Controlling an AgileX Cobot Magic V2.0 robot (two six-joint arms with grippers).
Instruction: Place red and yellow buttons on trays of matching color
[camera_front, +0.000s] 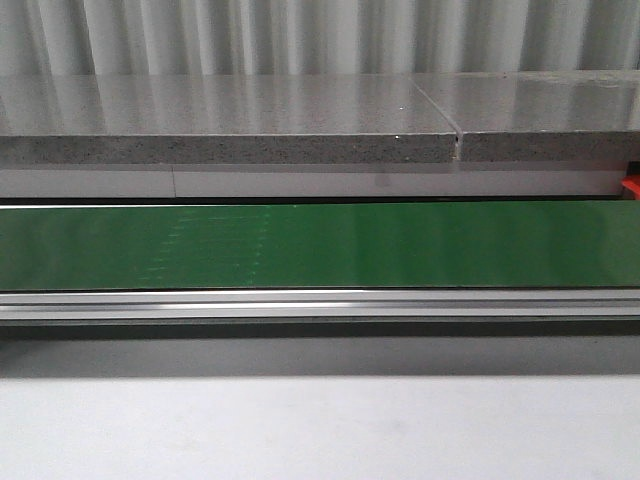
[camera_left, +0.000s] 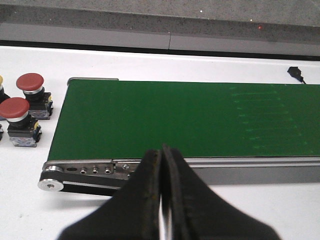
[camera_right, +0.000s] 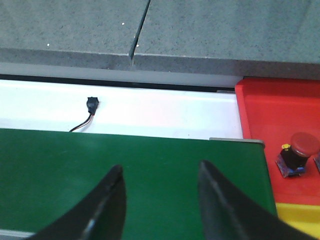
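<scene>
My left fingers (camera_left: 152, 170) press together, my right gripper (camera_right: 160, 187) spread, above the smooth green belt (camera_left: 175, 117).
Domed red buttons (camera_left: 20, 107) wait beyond its rounded end; another (camera_right: 296, 155) sits on the glossy red tray (camera_right: 270, 112).

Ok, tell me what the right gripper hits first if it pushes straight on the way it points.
Most likely the bare green conveyor belt; the open right gripper points down at it, nothing between. Depth is unclear. The red button sits off to the side.

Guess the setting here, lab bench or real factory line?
Likely a lab mock-up of a sorting line: a short green conveyor belt on a white table, loose red push buttons beside it, and a red tray at its end.
</scene>
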